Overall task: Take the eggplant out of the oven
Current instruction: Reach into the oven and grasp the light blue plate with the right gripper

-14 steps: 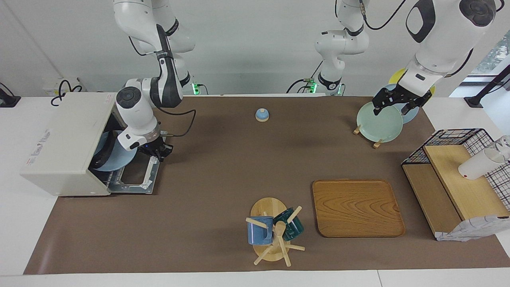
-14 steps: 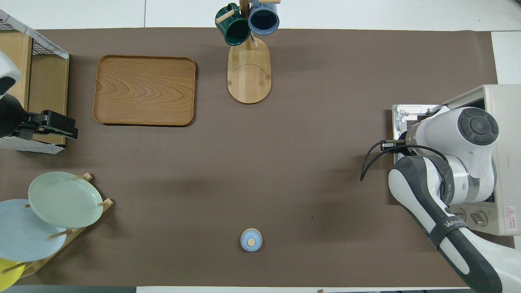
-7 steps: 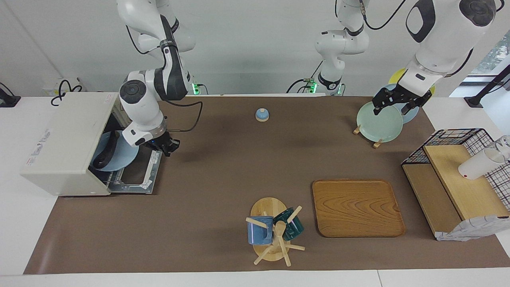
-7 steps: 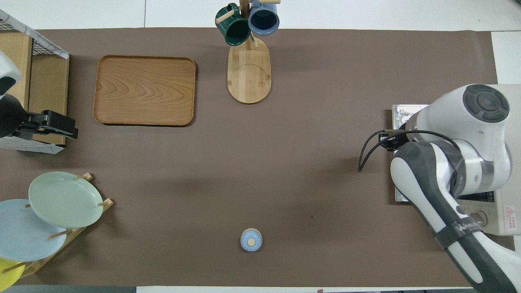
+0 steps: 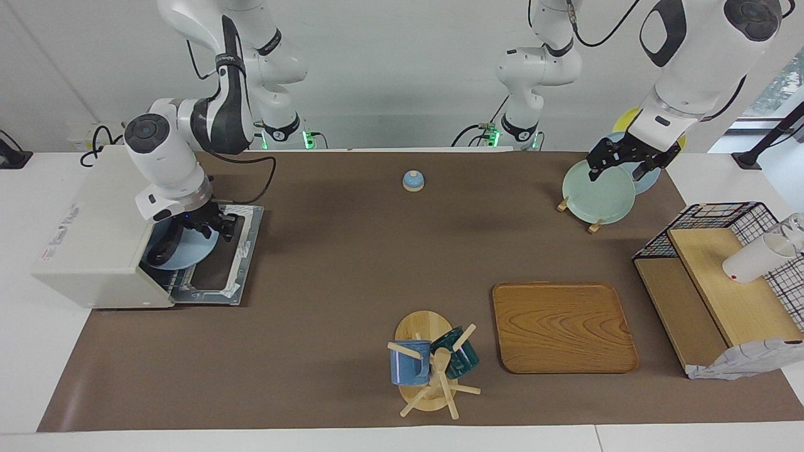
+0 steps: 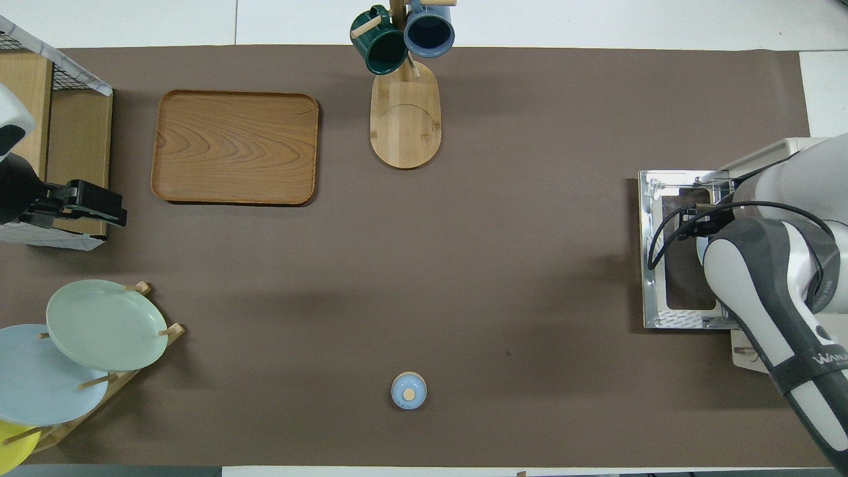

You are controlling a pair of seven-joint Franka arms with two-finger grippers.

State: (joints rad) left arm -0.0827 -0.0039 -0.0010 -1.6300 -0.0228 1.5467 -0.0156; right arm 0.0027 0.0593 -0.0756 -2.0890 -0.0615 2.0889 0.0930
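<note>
Since a second ago, right gripper (image 5: 210, 227) swung from the outer edge of the dropped oven door (image 6: 652, 265) back toward the oven (image 5: 94, 232) mouth, wrist now up over the oven's top corner; nothing else on the table shifted. Right gripper now low at the opening, over the blue plate (image 5: 182, 251) — fingers in view, but cannot tell whether spread or pressed together; nothing seen pinched. Eggplant (image 5: 164, 246) still inside the oven, lying on the blue plate just within the mouth, dark and curved, apart from the gripper as far as can be judged. Door flat on the brown mat (image 5: 352, 263), hinged down in front of the oven. In overhead view, right arm covers most of the opening; eggplant not visible there. Left gripper (image 5: 628, 164) waiting, raised beside the plate rack (image 5: 593, 220) at the left arm's end — fingers spread wide, holding nothing. Also present: green plate (image 5: 597, 191) upright in the rack, wooden tray (image 5: 562, 326), mug tree (image 5: 430, 364) with two mugs, small blue bell (image 5: 412, 181) near the robots, wire basket (image 5: 722, 216) with shelf and white cup (image 5: 757, 257).
</note>
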